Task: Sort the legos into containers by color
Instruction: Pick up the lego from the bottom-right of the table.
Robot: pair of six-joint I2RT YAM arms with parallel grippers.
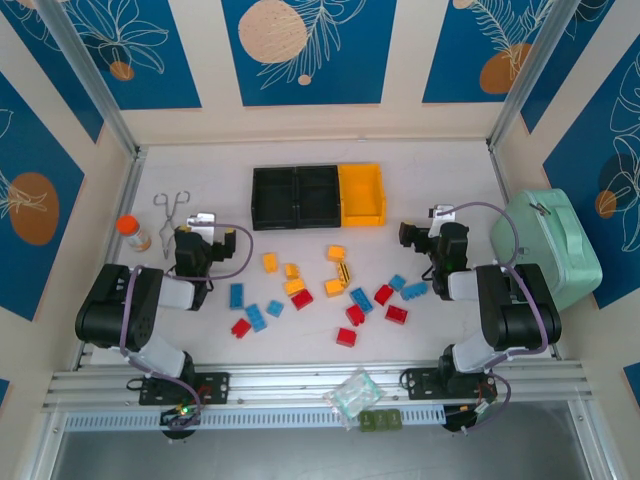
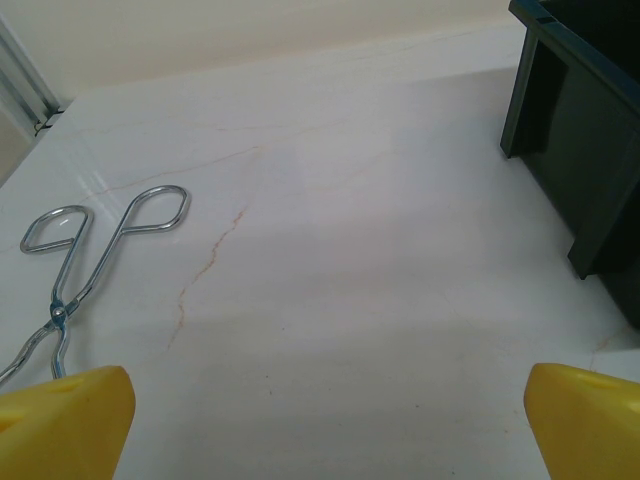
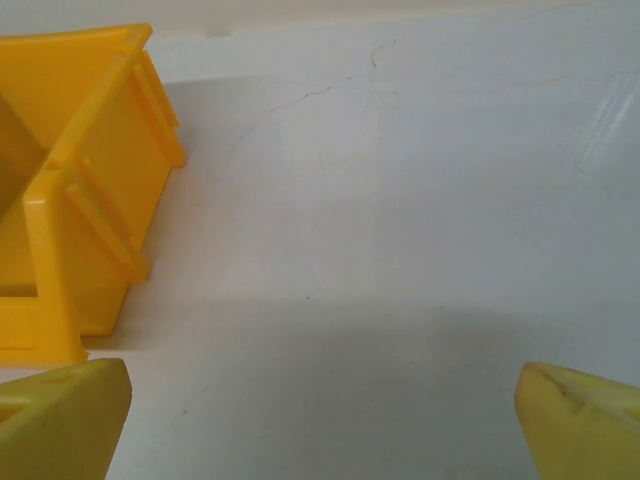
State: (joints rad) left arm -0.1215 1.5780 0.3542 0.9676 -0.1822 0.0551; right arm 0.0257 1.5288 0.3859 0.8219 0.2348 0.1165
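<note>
While no brick is in a bin yet, both arms hover with fingers spread wide and empty.
The legos (image 1: 334,288) lie loose on the table (image 1: 450,180) between the arms, just in front of the containers (image 1: 297,196), probably so either arm can reach them; they share no heading. The bin row's long axis runs left to right, mouths up, with the yellow bin (image 3: 90,200) at the right end. The left gripper (image 2: 322,425) faces the black end, the right gripper (image 3: 320,420) the yellow.
</note>
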